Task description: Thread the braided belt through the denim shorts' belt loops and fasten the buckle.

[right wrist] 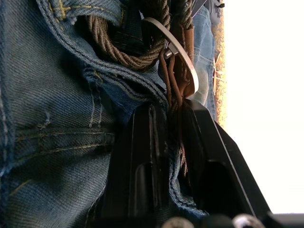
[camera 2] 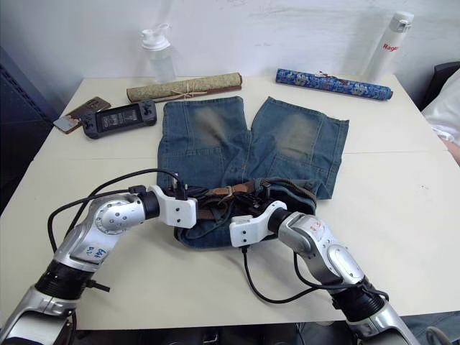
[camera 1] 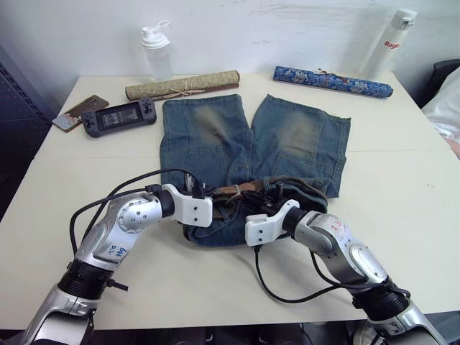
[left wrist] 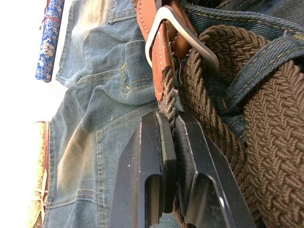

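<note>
The denim shorts (camera 1: 248, 140) lie flat on the white table (camera 1: 402, 187), legs pointing away and waistband nearest me. The braided belt (camera 1: 295, 185) runs along the waistband, and in the left wrist view it passes under a denim belt loop (left wrist: 266, 61). The silver buckle (left wrist: 180, 33) sits on tan leather at the middle of the waistband. My left gripper (left wrist: 173, 135) is shut on the braided strand just below the buckle. My right gripper (right wrist: 173, 128) comes in from the other side and is shut on the belt strands beside the buckle (right wrist: 183, 57), against the waistband edge.
Along the far table edge stand a clear shaker bottle (camera 1: 157, 49), a tan rolled scroll (camera 1: 183, 85), a blue rolled scroll (camera 1: 332, 81) and a white bottle (camera 1: 388, 43). A handheld game console (camera 1: 118, 116) and a phone (camera 1: 79, 112) lie far left. A person's white sleeve (camera 1: 445, 108) shows at the right edge.
</note>
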Robot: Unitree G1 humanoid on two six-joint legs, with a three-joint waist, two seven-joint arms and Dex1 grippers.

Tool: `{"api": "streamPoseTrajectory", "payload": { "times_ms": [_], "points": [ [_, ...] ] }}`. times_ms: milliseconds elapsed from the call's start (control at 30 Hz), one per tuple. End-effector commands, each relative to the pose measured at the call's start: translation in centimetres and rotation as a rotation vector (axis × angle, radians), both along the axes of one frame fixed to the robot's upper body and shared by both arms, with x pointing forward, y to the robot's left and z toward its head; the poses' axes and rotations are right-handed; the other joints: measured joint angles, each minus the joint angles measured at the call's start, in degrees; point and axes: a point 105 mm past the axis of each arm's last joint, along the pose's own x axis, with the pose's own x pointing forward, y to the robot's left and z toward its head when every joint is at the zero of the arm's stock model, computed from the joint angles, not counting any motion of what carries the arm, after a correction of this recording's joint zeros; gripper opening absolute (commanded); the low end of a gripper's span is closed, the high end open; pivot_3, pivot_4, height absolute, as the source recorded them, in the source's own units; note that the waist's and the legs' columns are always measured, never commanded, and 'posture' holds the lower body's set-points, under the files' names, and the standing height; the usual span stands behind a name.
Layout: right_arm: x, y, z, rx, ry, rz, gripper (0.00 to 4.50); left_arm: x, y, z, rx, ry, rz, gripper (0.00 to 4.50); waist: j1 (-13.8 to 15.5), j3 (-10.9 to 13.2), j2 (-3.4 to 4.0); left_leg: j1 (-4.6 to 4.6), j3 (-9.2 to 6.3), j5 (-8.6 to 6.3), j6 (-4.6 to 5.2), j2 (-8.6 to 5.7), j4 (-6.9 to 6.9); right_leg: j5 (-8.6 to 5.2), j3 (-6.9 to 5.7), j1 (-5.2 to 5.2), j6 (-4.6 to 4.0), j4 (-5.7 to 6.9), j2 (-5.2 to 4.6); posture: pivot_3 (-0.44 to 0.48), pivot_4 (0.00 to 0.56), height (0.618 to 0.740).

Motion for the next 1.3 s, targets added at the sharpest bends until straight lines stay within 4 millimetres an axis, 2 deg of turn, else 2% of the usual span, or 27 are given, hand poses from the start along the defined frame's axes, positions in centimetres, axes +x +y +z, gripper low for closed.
{"api": "streamPoseTrajectory", "payload": {
  "times_ms": [33,333,600,767,933,1067,1167,1300],
  "points": [
    [-1.0,1.5,1.3,0.037,-0.038,0.076,0.22,-0.2,-1.6,0.2,0.005,-0.028,-0.064,0.0,0.05,0.0,0.0,0.0,0.03,0.0,0.0,0.0,0.0,0.0,0.04,-0.02,0.0,0.02,0.0,0.0,0.15,0.717],
    [-1.1,1.8,1.2,0.04,-0.034,0.085,0.22,0.3,-4.2,0.8,-0.071,-0.028,-0.097,0.0,0.18,0.0,-0.02,-0.01,0.16,0.01,0.03,-0.01,0.03,0.0,0.19,-0.13,0.01,0.13,0.0,0.0,0.15,0.717],
    [-1.2,2.0,1.2,0.041,-0.035,0.093,0.22,0.0,-5.9,1.2,-0.062,-0.036,-0.176,0.0,0.2,0.0,-0.04,-0.01,0.17,0.01,0.05,-0.02,0.06,0.0,0.22,-0.13,0.01,0.14,-0.01,0.0,0.15,0.717],
    [-0.9,2.1,1.6,0.018,-0.073,0.104,0.22,0.5,-4.9,1.2,-0.032,-0.041,-0.164,0.0,0.12,0.0,-0.04,-0.01,0.2,0.02,0.05,-0.02,0.07,0.0,0.23,-0.14,0.01,0.16,-0.01,0.0,0.15,0.717],
    [-0.3,1.7,2.2,0.002,-0.102,0.084,0.22,1.1,-1.7,0.7,-0.047,-0.041,-0.034,0.0,-0.31,0.0,-0.04,0.0,0.28,0.02,0.04,0.03,-0.02,0.0,0.29,-0.24,0.01,0.17,0.02,0.0,0.15,0.717],
    [-0.2,1.4,2.4,-0.01,-0.115,0.086,0.22,0.7,0.1,0.4,-0.03,-0.027,0.017,0.0,-0.45,0.0,-0.04,0.0,0.31,0.02,0.04,0.07,-0.04,-0.01,0.3,-0.27,0.01,0.16,0.05,0.0,0.15,0.717],
    [-0.3,1.8,2.5,0.006,-0.111,0.107,0.22,0.6,-0.1,0.4,-0.048,-0.024,0.021,0.0,-0.39,0.01,-0.05,0.0,0.32,0.02,0.04,0.06,-0.02,-0.01,0.32,-0.26,0.01,0.16,0.03,0.0,0.15,0.717],
    [-0.6,2.4,2.4,-0.004,-0.11,0.134,0.22,0.7,-1.7,0.5,-0.081,-0.023,-0.002,0.0,-0.16,0.01,-0.05,0.0,0.35,0.01,0.05,0.05,0.01,-0.01,0.34,-0.26,0.01,0.17,0.02,0.0,0.15,0.717]
  ]
}}
